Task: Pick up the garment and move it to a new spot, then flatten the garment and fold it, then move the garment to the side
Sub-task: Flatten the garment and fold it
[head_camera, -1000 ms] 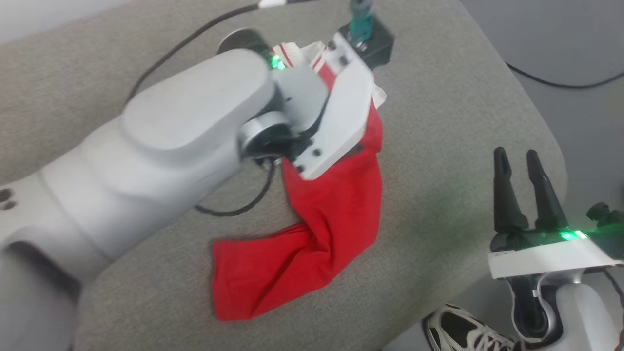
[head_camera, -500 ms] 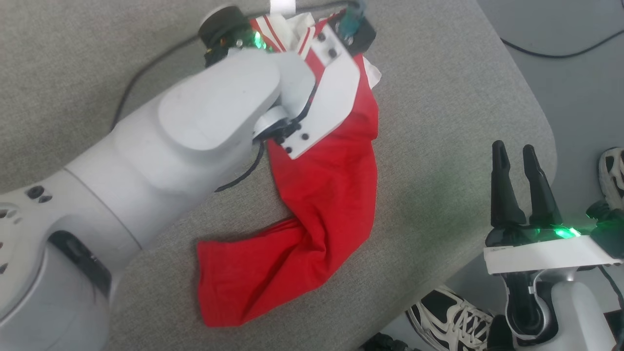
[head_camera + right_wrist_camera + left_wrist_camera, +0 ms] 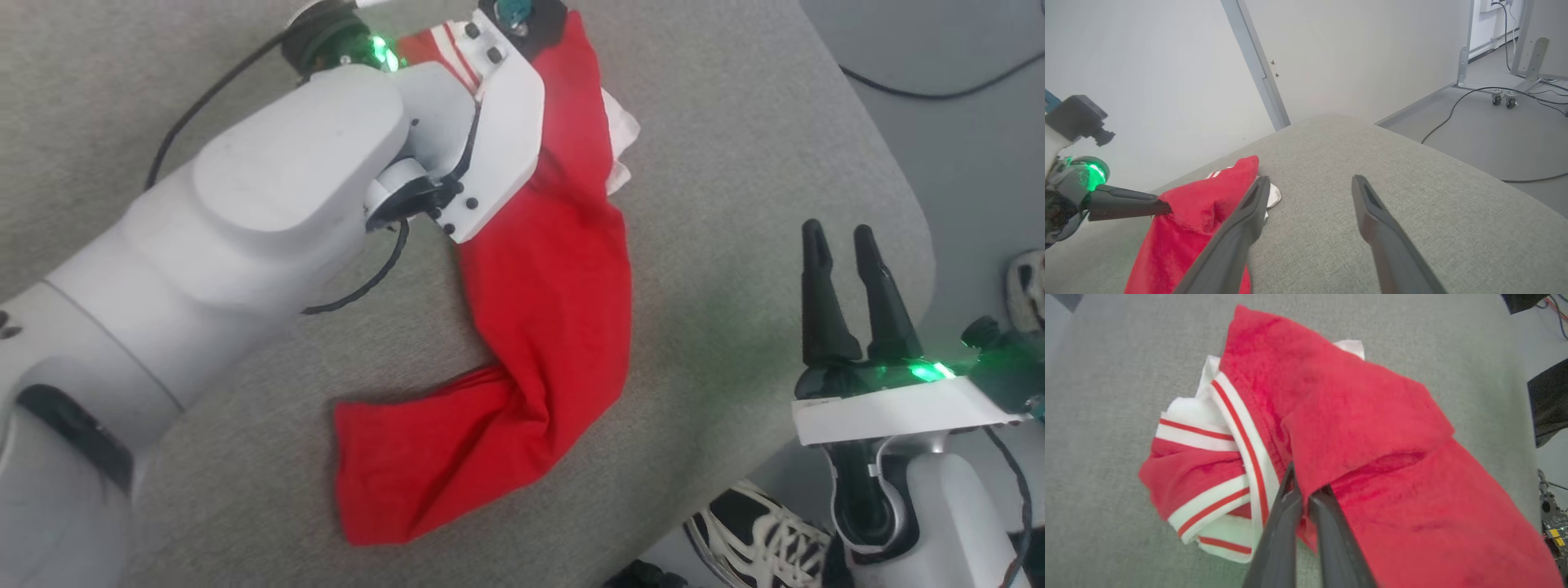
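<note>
The garment point(image 3: 555, 310) is bright red with white striped trim, lying crumpled in a long curved strip on a grey cushion point(image 3: 735, 204). In the left wrist view my left gripper point(image 3: 1306, 486) is shut on a red fold of the garment point(image 3: 1372, 428), beside the bunched white trim. From the right wrist view the left gripper point(image 3: 1163, 208) holds that fold of the garment point(image 3: 1196, 212) raised off the cushion. In the head view the left forearm hides its fingers. My right gripper point(image 3: 837, 233) stands open and empty at the cushion's right edge, apart from the cloth; its own view shows the right gripper point(image 3: 1310, 179) over bare cushion.
The cushion's rounded edge drops to grey floor on the right. A shoe point(image 3: 759, 531) lies on the floor below the right arm. A black cable point(image 3: 351, 294) loops under the left forearm. A cable point(image 3: 1453, 110) runs across the floor beyond the cushion.
My left gripper has shut on a red fold near the striped end, and the left arm has shifted up the head view. The head camera has moved. The right gripper stays open.
</note>
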You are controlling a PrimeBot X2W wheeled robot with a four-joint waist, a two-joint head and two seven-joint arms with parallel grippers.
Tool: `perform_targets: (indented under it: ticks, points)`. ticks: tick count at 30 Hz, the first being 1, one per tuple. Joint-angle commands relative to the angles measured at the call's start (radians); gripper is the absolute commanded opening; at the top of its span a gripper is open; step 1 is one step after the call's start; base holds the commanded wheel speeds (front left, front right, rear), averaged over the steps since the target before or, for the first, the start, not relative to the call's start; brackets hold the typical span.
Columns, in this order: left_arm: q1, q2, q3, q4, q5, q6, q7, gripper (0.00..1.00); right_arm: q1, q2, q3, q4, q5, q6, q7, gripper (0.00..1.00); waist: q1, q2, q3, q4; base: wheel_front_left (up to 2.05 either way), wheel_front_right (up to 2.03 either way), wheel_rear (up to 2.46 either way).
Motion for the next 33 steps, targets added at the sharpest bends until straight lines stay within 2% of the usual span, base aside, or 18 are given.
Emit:
perform_targets:
  ticks: [1, 2, 3, 7, 13, 18, 19, 20, 21, 22, 27, 33]
  points:
    - [-0.007, 0.021, 0.001, -0.025, -0.03, -0.001, -0.022, 0.0, -0.004, -0.003, -0.008, 0.006, -0.009, 0.0, -0.003, 1.0, 0.0, 0.0, -0.025, 0.036, 0.0, 0.0, 0.0]
    - [-0.007, 0.021, 0.001, -0.025, -0.03, -0.001, -0.022, 0.0, -0.004, -0.003, -0.008, 0.006, -0.009, 0.0, -0.003, 1.0, 0.0, 0.0, -0.025, 0.036, 0.0, 0.0, 0.0]
    - [0.001, 0.061, 0.002, -0.064, -0.05, -0.001, -0.04, 0.0, -0.001, -0.013, -0.015, 0.005, -0.015, 0.0, -0.003, 1.0, 0.0, 0.0, -0.041, 0.067, 0.0, 0.0, 0.0]
    - [0.032, 0.164, 0.002, -0.133, -0.096, -0.001, -0.083, 0.0, -0.003, -0.034, -0.018, -0.001, -0.024, 0.0, -0.003, 1.0, 0.0, 0.0, -0.064, 0.119, 0.0, 0.0, 0.0]
    - [0.116, 0.333, 0.001, -0.174, -0.144, -0.001, -0.126, 0.0, -0.004, -0.062, -0.021, -0.005, -0.027, 0.0, -0.003, 1.0, 0.0, 0.0, -0.07, 0.158, 0.0, 0.0, 0.0]
    - [0.189, 0.414, -0.002, -0.14, -0.127, -0.001, -0.153, 0.0, 0.014, -0.076, -0.037, -0.013, -0.023, 0.0, -0.003, 1.0, 0.0, 0.0, -0.067, 0.181, 0.0, 0.0, 0.0]
    - [0.201, 0.423, -0.003, -0.132, -0.12, 0.0, -0.156, 0.12, 0.016, -0.078, -0.04, -0.015, -0.023, 0.0, -0.003, 1.0, 0.0, 0.0, -0.068, 0.185, 0.0, 0.0, 0.0]
    - [0.206, 0.429, -0.004, -0.13, -0.114, 0.001, -0.157, 0.36, 0.018, -0.08, -0.042, -0.018, -0.024, 0.0, -0.003, 1.0, 0.0, 0.0, -0.069, 0.189, 0.0, 0.0, 0.0]
    - [0.202, 0.433, -0.004, -0.135, -0.102, 0.001, -0.157, 0.79, 0.02, -0.081, -0.044, -0.019, -0.025, 0.0, -0.003, 1.0, 0.0, 0.0, -0.071, 0.192, 0.0, 0.0, 0.0]
    - [0.192, 0.431, -0.004, -0.143, -0.092, 0.001, -0.153, 1.0, 0.025, -0.083, -0.047, -0.02, -0.026, 0.0, -0.003, 1.0, 0.0, 0.0, -0.074, 0.197, 0.0, 0.0, 0.0]
    - [0.082, 0.405, 0.002, -0.239, -0.051, 0.0, -0.112, 1.0, 0.034, -0.086, -0.044, -0.022, -0.031, 0.0, -0.003, 1.0, 0.0, 0.0, -0.085, 0.204, 0.0, 0.0, 0.0]
    - [-0.004, 0.3, 0.001, -0.364, -0.086, 0.0, -0.015, 1.0, 0.036, -0.074, -0.035, -0.02, -0.022, 0.0, -0.003, 1.0, 0.0, 0.0, -0.084, 0.183, 0.0, 0.0, 0.0]
